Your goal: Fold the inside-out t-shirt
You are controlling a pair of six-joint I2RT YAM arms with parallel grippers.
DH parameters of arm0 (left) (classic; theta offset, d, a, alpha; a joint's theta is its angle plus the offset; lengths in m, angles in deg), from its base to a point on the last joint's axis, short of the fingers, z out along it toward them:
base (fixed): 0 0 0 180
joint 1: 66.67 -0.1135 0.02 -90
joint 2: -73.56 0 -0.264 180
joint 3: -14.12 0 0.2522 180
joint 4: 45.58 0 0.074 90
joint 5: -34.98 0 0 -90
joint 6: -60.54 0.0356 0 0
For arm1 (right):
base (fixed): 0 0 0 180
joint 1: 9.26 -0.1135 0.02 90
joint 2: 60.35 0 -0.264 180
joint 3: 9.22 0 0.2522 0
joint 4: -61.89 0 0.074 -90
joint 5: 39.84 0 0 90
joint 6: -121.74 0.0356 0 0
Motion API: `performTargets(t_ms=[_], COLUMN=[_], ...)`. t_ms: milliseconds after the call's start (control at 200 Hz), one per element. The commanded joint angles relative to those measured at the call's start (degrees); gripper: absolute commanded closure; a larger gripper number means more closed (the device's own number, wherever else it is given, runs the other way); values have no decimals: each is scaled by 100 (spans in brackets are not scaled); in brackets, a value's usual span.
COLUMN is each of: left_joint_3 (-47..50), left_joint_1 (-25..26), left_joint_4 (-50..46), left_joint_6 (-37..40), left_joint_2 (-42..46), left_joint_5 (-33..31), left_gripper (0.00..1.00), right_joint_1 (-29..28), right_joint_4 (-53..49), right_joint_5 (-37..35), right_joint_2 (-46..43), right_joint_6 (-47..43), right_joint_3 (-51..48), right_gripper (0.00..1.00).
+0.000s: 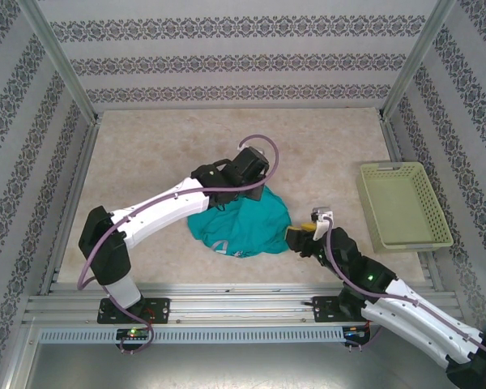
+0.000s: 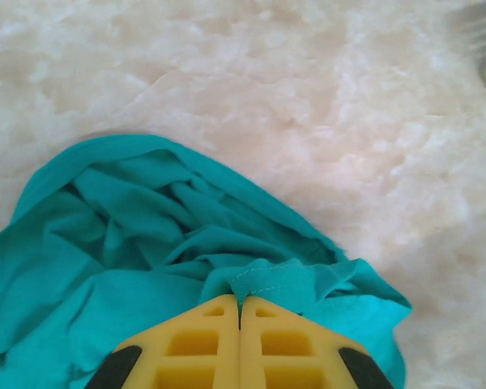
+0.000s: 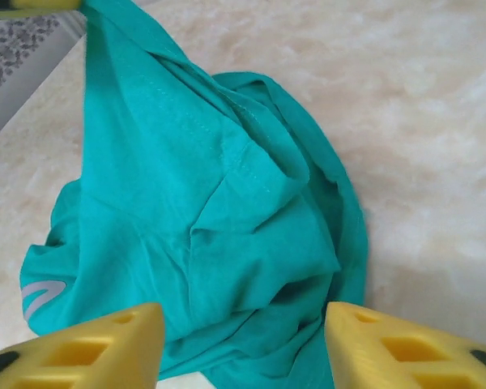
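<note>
T-shirt (image 1: pixel 243 225), teal, is recorded bunched in a crumpled heap on the counter (image 1: pixel 162 146), toward the near edge. A stitched fold at the heap's far side is clamped by the left claw (image 2: pixel 240 301), its fingers pressed together on the cloth. Right claw (image 3: pixel 243 332) is seen at the heap's right edge, fingers apart, with cloth lying between them. Basket (image 1: pixel 403 207) is noted well apart, on the right.
</note>
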Motion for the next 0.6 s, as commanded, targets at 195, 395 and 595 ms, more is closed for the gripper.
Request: performTargets(t_ms=[195, 395, 595], left_joint_3=[1684, 3244, 4053], left_joint_1=[313, 305, 263], left_joint_4=[932, 475, -872], left_joint_6=[-16, -558, -1278], left_joint_2=[2008, 3995, 5100], left_joint_5=[-478, -1440, -2188], left_gripper=[100, 100, 100], right_joint_1=[940, 1632, 1635], right_joint_4=[-78, 332, 564], right_joint_5=[466, 809, 887], right_joint_2=[811, 2001, 3908], right_joint_6=[274, 163, -303], right_joint_3=[656, 1140, 2159], right_gripper=[30, 28, 24])
